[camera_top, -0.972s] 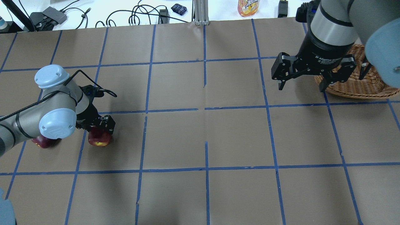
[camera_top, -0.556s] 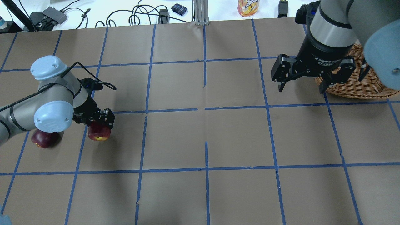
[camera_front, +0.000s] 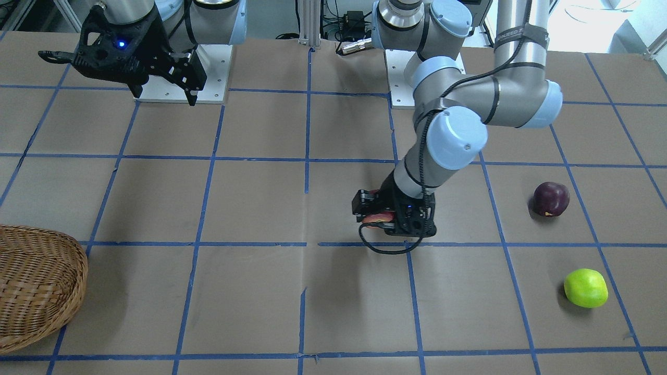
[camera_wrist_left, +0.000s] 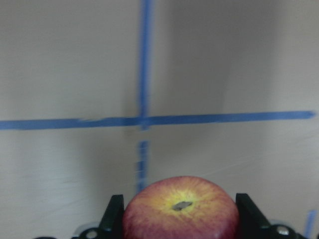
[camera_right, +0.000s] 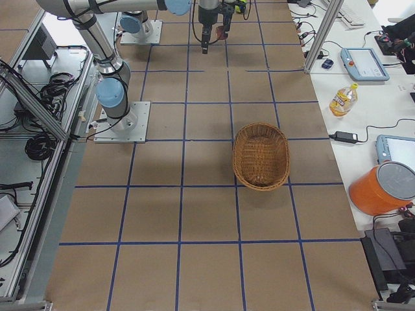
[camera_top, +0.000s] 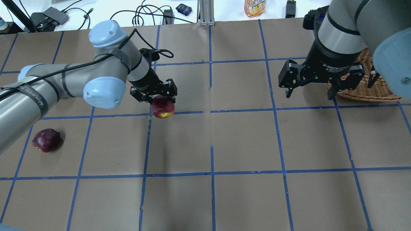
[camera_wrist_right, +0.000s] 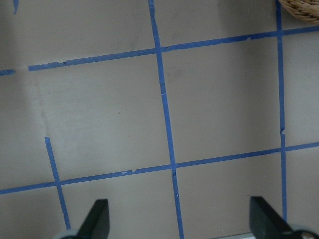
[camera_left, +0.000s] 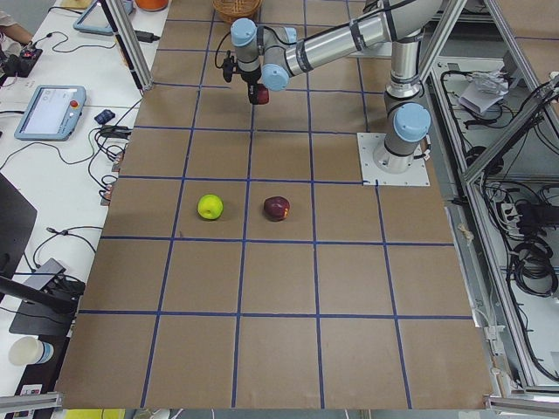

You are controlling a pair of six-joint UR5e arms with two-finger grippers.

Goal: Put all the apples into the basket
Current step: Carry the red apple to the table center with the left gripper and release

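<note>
Well, from overhead I've got the left gripper [camera_top: 155,98] clamped on the red apple [camera_top: 163,108]. It is held above the left-centre of the table [camera_top: 244,141], well apart from the basket [camera_top: 369,91] at the far right. The maroon apple [camera_top: 46,140] lies on the table near the left edge. The right gripper [camera_top: 308,94] hangs just beside the basket, jaws spread, holding nothing.

From the front, the green apple [camera_front: 585,287] sits on the table near the maroon one, not touching it.

The right-end camera shows the basket empty, its oval lying lengthwise along the table. So I judge nothing is delivered yet: one apple is in transit and two are left to fetch.

On the left wrist camera the red apple sits between both jaws, its yellow dimpled end turned toward the lens. It's near round, so I see no real long axis, only a core line running across the squeeze.
</note>
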